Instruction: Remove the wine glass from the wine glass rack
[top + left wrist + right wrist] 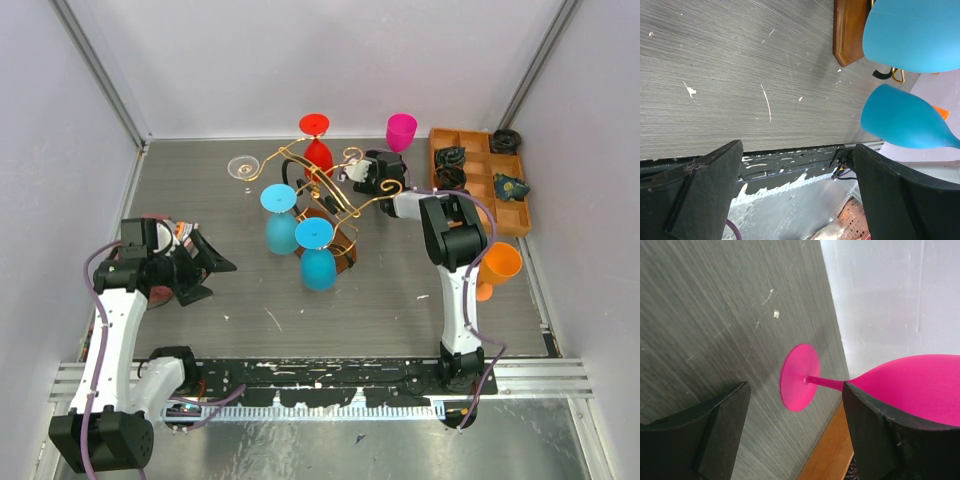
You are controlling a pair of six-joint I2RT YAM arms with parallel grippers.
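Bare table [380, 300] between left pincer [208, 280] and rack [322, 190]

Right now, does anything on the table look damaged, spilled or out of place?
Nothing spilled or broken. The table has white scuffs, and the black rail at its near edge shows patchy white wear. A pink glass and an orange glass are off the rack.

The left arm [110, 330] rises from 7 o'clock; the left gripper [797, 148] points toward 3 o'clock, jaws spread. The right arm [455, 290] reaches toward 11 o'clock; the right gripper [796, 390] is likewise spread.
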